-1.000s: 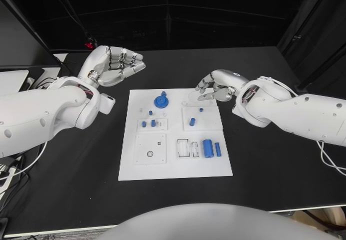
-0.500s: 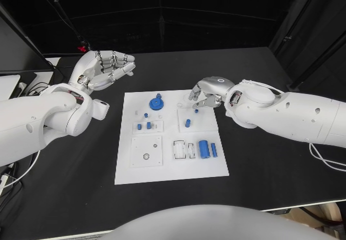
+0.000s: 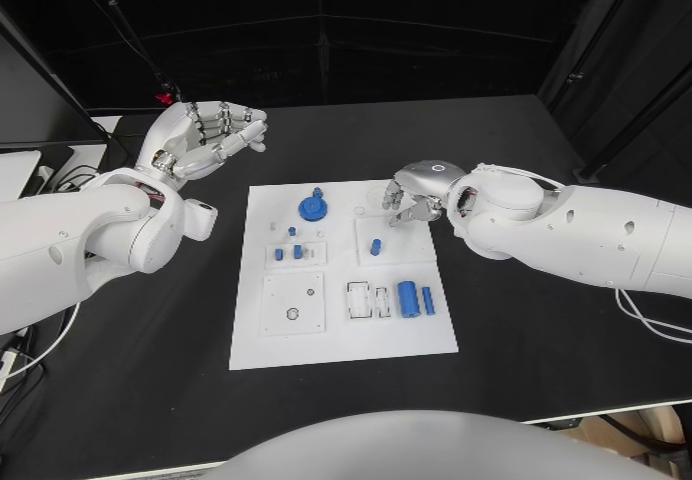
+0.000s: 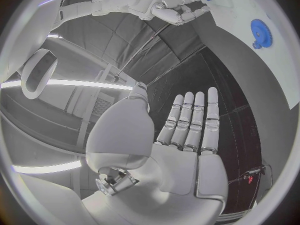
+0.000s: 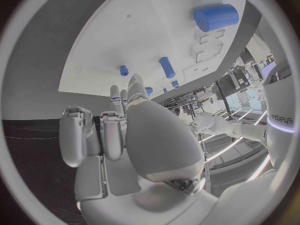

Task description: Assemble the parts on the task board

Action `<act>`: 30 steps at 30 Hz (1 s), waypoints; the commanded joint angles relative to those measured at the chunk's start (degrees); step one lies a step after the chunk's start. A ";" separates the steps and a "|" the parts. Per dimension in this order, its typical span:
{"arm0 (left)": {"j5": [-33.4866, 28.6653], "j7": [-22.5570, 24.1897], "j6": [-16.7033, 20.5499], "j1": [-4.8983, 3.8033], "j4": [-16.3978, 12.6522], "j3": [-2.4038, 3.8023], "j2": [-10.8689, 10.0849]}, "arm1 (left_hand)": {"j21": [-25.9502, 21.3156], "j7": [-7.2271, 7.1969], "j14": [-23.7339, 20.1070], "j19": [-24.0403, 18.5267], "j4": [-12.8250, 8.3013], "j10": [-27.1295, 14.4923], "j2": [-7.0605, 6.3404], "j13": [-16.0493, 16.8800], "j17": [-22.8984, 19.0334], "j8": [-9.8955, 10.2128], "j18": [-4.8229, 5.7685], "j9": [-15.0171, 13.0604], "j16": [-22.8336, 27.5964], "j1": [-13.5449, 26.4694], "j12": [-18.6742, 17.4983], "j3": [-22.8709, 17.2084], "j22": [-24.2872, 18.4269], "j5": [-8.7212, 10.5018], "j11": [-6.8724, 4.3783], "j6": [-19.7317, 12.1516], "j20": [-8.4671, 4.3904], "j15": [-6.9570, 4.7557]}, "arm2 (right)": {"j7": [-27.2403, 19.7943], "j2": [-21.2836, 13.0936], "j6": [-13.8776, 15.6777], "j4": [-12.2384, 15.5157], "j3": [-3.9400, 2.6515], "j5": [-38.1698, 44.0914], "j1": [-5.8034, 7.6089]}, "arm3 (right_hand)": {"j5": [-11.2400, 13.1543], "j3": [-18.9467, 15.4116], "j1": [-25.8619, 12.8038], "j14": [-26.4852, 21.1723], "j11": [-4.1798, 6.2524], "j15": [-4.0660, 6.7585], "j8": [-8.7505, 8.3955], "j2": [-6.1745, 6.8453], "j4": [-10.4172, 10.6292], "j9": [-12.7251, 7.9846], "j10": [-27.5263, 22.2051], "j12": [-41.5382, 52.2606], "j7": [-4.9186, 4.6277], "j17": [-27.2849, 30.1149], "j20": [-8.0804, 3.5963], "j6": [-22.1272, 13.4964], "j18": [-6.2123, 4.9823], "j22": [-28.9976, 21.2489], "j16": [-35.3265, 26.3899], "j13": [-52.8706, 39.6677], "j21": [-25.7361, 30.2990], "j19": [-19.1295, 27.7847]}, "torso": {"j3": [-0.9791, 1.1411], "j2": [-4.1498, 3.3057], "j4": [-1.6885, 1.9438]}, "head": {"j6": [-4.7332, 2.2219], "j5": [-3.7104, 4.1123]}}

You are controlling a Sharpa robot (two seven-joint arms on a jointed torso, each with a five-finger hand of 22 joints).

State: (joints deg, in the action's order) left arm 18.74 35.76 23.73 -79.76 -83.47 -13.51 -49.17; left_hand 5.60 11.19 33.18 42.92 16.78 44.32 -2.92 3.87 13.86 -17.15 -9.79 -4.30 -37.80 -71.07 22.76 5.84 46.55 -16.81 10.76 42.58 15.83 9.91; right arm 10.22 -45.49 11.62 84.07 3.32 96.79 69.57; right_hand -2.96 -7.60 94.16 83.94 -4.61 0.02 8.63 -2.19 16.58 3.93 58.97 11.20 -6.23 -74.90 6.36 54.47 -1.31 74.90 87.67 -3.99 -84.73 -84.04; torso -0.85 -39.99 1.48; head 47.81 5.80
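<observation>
Right hand (image 3: pixel 418 197) hangs over the far right corner of the task board (image 3: pixel 343 340), fingers curled downward and loosely apart; nothing is visibly held, though whether the fingertips touch the board cannot be told. Left hand (image 3: pixel 202 135) is raised off the board's far left corner, above the black table (image 3: pixel 548 330), palm open, fingers straight and side by side, holding nothing.

Count on the board: one blue gear (image 3: pixel 313 208) at the far middle; three small blue pegs (image 3: pixel 296 250) on the left middle plate; one blue peg (image 3: pixel 375 245) on the right middle plate; two blue cylinders (image 3: pixel 408 297), one thick and one thin, lying on their sides near the right edge.

Against one second ago, the right hand has come further in over the board's corner. The left hand stays raised beyond the corner. Parts lie as before.
</observation>
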 commanded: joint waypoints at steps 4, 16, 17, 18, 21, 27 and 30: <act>-0.88 0.92 -1.25 -0.07 -0.08 0.03 -0.06 | -0.30 2.04 -0.43 -0.17 0.07 -0.42 0.49 0.07 -0.13 -0.42 -0.33 -0.10 -0.37 0.05 0.53 -0.36 -0.12 0.31 0.08 -0.60 0.09 -0.03 | 2.14 0.12 -3.00 0.02 -0.03 2.10 0.00 | 0.26 0.49 -0.47 5.07 0.19 0.49 -0.34 0.53 0.05 -0.01 0.56 -0.55 -0.03 -10.15 -0.54 0.57 -0.34 12.40 -0.44 0.24 0.42 -2.60 | -0.02 -0.05 0.00 | 0.14 -0.15; -0.88 0.69 -1.71 -0.07 -0.09 0.03 0.06 | -0.31 2.05 -0.59 0.08 0.05 -0.71 1.20 0.09 -0.45 -1.12 -0.38 -0.15 -0.98 0.20 1.13 -0.41 -0.33 0.37 0.08 -1.01 0.11 -0.04 | 3.62 0.71 -5.46 -0.32 -0.03 2.20 -0.06 | 0.26 0.93 -0.27 5.10 0.54 0.52 -0.59 0.91 -0.18 -0.03 1.31 -0.76 0.10 -10.29 -0.67 0.83 -0.40 12.27 -0.35 0.35 0.69 -2.45 | -0.03 0.00 0.01 | 0.91 0.23; -0.88 0.69 -1.80 -0.07 -0.11 0.03 0.08 | -0.31 2.05 -0.60 0.09 0.05 -0.73 1.26 0.09 -0.47 -1.16 -0.38 -0.15 -1.02 0.21 1.17 -0.41 -0.34 0.38 0.08 -1.04 0.11 -0.04 | 3.80 0.77 -5.74 -0.34 -0.03 2.20 -0.06 | 0.26 0.98 -0.25 5.10 0.58 0.51 -0.60 0.91 -0.16 -0.02 1.37 -0.79 0.05 -10.26 -0.68 0.88 -0.40 12.27 -0.37 0.36 0.70 -2.44 | -0.01 -0.02 0.02 | 0.98 0.28; -0.88 0.68 -1.88 -0.07 -0.15 0.03 0.09 | -0.32 2.05 -0.63 0.10 0.05 -0.76 1.33 0.09 -0.51 -1.24 -0.38 -0.15 -1.08 0.25 1.24 -0.39 -0.37 0.39 0.08 -1.09 0.11 -0.04 | 3.93 0.84 -5.99 -0.39 -0.03 2.20 -0.06 | 0.26 1.00 -0.25 5.10 0.59 0.51 -0.61 0.91 -0.16 -0.03 1.40 -0.79 0.02 -10.27 -0.68 0.89 -0.41 12.26 -0.36 0.36 0.72 -2.43 | 0.01 -0.04 0.04 | 0.97 0.37; -0.88 0.67 -2.04 -0.07 -0.28 0.03 0.13 | -0.33 2.06 -0.66 0.12 0.04 -0.83 1.46 0.09 -0.58 -1.37 -0.38 -0.16 -1.20 0.31 1.35 -0.37 -0.41 0.39 0.09 -1.19 0.11 -0.04 | 4.15 1.07 -6.53 -0.54 -0.03 2.20 -0.06 | 0.26 1.05 -0.23 5.10 0.60 0.50 -0.63 0.90 -0.15 -0.03 1.47 -0.81 -0.01 -10.28 -0.68 0.90 -0.42 12.23 -0.35 0.36 0.77 -2.40 | -0.04 -0.02 0.07 | 0.96 0.38; -0.88 0.58 -2.12 -0.07 -0.22 0.03 0.18 | -0.33 2.06 -0.64 0.20 0.01 -0.91 1.64 0.09 -0.67 -1.58 -0.40 -0.17 -1.42 0.31 1.54 -0.34 -0.47 0.39 0.09 -1.32 0.11 -0.06 | 4.10 1.36 -6.75 -0.60 -0.03 2.20 -0.06 | 0.26 1.58 0.17 5.11 0.81 0.68 -0.63 0.68 -0.14 0.03 2.20 -0.96 0.13 -10.29 -0.80 1.42 -0.43 12.23 -0.34 0.39 0.80 -2.39 | 0.01 -0.01 -0.06 | 0.93 -0.03; -0.88 0.59 -2.03 -0.07 -0.13 0.03 0.20 | -0.25 2.07 -0.57 0.41 -0.02 -1.09 1.87 0.08 -0.80 -1.88 -0.44 -0.18 -1.75 0.17 1.79 -0.32 -0.51 0.34 0.09 -1.54 0.09 -0.08 | 3.99 1.47 -6.73 -0.65 -0.03 2.20 -0.07 | 0.26 1.82 0.27 5.11 0.99 0.85 -0.59 0.62 -0.05 0.07 2.82 -1.07 0.19 -10.26 -0.94 1.87 -0.38 12.31 -0.35 0.41 0.63 -2.50 | -0.02 0.00 -0.02 | 0.91 0.02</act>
State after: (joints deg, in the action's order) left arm 18.19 35.76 22.33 -79.75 -83.59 -13.51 -49.03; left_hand 5.60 10.99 32.90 42.88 16.78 43.69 -1.64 3.86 13.11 -18.69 -9.78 -4.40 -39.37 -70.99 24.24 5.84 46.13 -16.70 10.92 41.56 15.87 9.78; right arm 13.93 -44.07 5.81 83.44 3.31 98.51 69.41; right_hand -2.96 -6.10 94.02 83.94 -3.49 0.43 8.36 -1.44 16.51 3.92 61.36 10.41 -6.13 -74.90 5.93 55.82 -1.31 74.90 87.46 -3.64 -84.25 -84.03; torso -0.87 -40.00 1.48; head 48.77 5.80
